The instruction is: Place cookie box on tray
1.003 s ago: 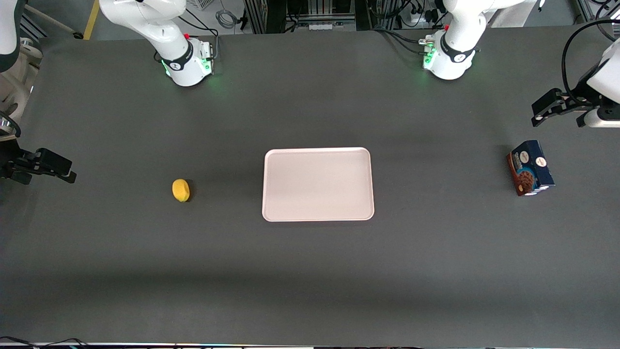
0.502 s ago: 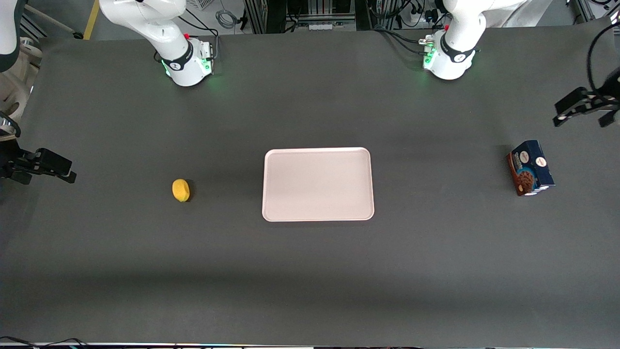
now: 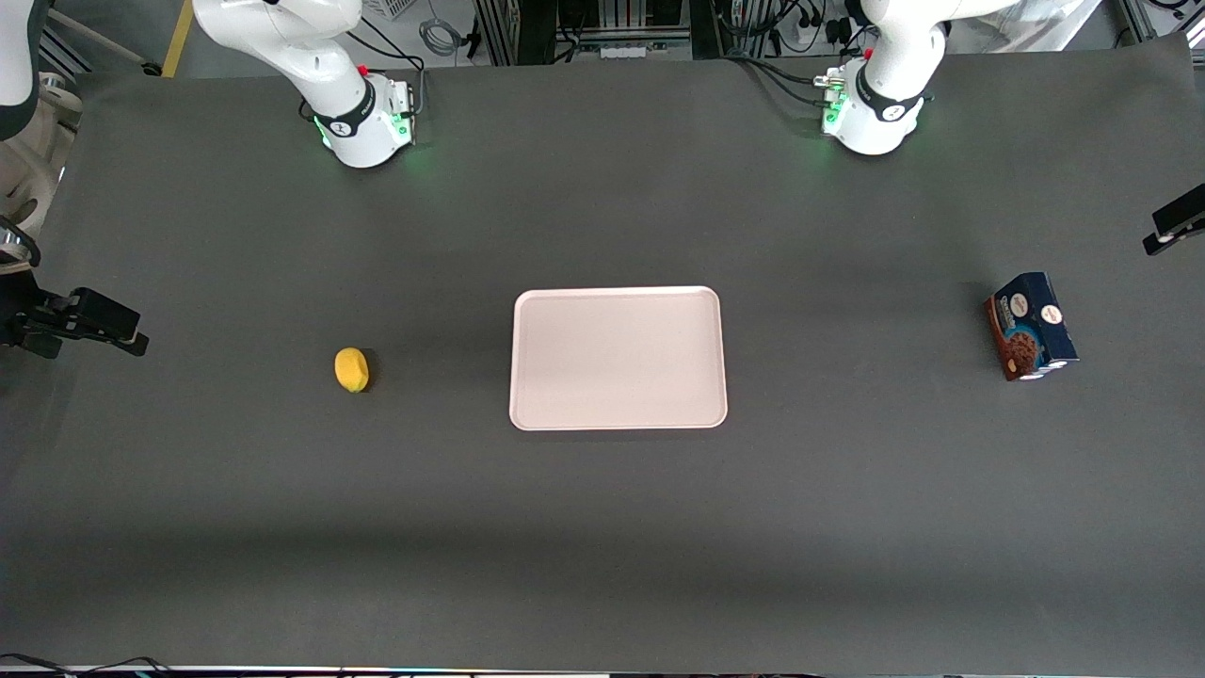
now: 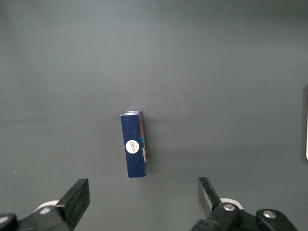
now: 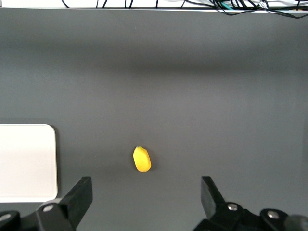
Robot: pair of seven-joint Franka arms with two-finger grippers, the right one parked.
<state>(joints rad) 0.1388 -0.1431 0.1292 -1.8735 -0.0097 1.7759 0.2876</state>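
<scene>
The cookie box (image 3: 1031, 327) is dark navy blue with a chocolate-cookie picture and stands on the table toward the working arm's end. The left wrist view shows its narrow side with the round white logo (image 4: 133, 150). The pale pink-white tray (image 3: 618, 358) lies flat at the table's middle, with nothing on it. My left gripper (image 3: 1175, 226) is at the very edge of the front view, raised above the table and farther from the front camera than the box. In the left wrist view it (image 4: 143, 197) is open and empty, apart from the box.
A small yellow lump (image 3: 351, 369) lies on the table toward the parked arm's end, beside the tray; it also shows in the right wrist view (image 5: 142, 159). The tray's corner (image 5: 26, 161) shows there too. Both arm bases stand farthest from the front camera.
My left gripper has moved sideways toward the working arm's end, almost out of the front view. The cookie box, tray and yellow lump have not moved.
</scene>
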